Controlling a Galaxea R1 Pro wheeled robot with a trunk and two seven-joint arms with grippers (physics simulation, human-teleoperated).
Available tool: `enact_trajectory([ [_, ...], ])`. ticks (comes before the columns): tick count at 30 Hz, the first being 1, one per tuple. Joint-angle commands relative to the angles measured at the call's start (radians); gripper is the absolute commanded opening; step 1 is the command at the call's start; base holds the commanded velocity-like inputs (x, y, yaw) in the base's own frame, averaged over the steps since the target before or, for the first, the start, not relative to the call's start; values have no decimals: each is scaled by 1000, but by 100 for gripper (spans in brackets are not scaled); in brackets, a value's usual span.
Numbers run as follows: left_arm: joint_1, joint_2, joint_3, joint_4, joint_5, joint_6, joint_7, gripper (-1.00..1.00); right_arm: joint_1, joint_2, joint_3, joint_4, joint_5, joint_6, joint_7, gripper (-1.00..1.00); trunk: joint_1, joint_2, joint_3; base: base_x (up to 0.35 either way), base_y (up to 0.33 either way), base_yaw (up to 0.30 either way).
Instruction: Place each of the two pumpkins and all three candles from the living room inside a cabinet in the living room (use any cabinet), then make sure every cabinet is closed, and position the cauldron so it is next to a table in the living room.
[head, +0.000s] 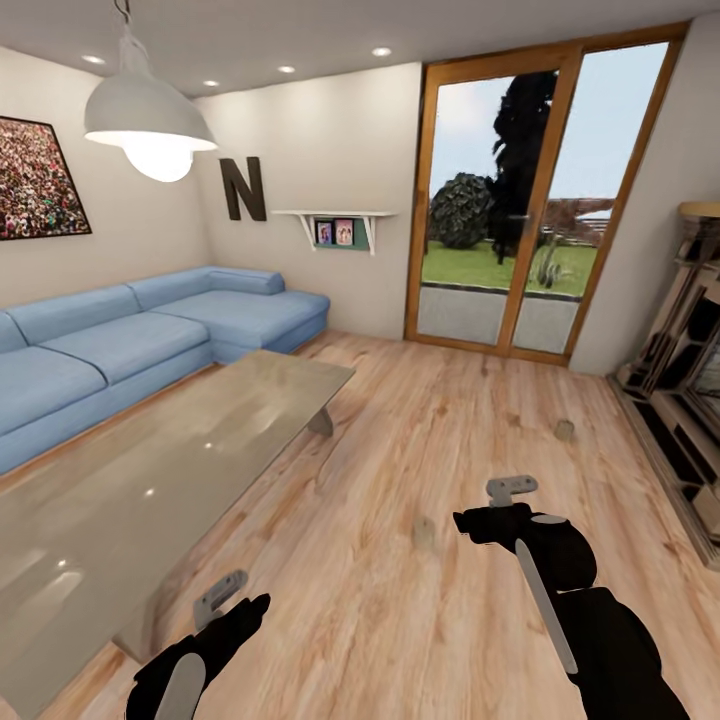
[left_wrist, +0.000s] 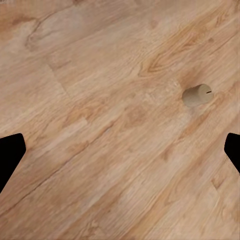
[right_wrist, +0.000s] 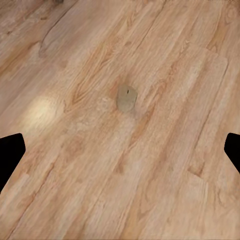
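- We face a living room with a wood floor (head: 420, 440); a blue sofa (head: 120, 350) runs along the wall on our left.
- A glass worktop (head: 150, 480) stands between the sofa and the open floor.
- One candle (head: 424, 532) stands upright on the floor, just ahead of and between our two arms, apart from the worktop.
- A second candle (head: 565, 430) stands farther off on the floor, toward the right, near a fireplace (head: 690, 400) at the right wall.
- The left wrist view shows a candle (left_wrist: 196, 94) on bare floor, with a small dark wick on its top; it touches nothing else.
- The right wrist view shows a candle (right_wrist: 126, 97), likewise alone on the planks.
- Left hand (head: 235, 595) hangs low over the floor beside the worktop's near corner; its fingertips (left_wrist: 10, 152) sit at opposite edges of the wrist view, so it is released and grasps nothing.
- Right hand (head: 500, 505) hovers over the floor just right of the near candle; fingertips (right_wrist: 10, 152) likewise wide apart, released, grasping nothing.
- A glazed door (head: 530, 200) in a wood frame stands at the far wall.
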Motion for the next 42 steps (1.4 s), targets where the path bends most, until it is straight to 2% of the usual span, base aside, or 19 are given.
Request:
enact_trajectory([
  [1,-1,-1,1,-1,10,4,8,100,-1,-1,0,-1,1,5,1,100,1,-1,-1,333,0,0],
  [9,-1,-1,0,-1,7,3,7,100,-2,-1,-3,-1,1,5,1,100,1,-1,-1,322,0,-1],
  [15,-1,-1,-6,-1,8,4,4,100,-3,-1,-4,-1,1,7,1,100,1,-1,-1,106,0,-136],
  [31,-1,-1,-6,-1,16,4,2,100,-6,-1,-4,-1,1,8,1,100,1,-1,-1,14,0,-283],
  [42,-1,-1,-9,-1,13,4,1,100,-7,-1,-4,-1,1,8,1,100,1,-1,-1,288,0,-300],
])
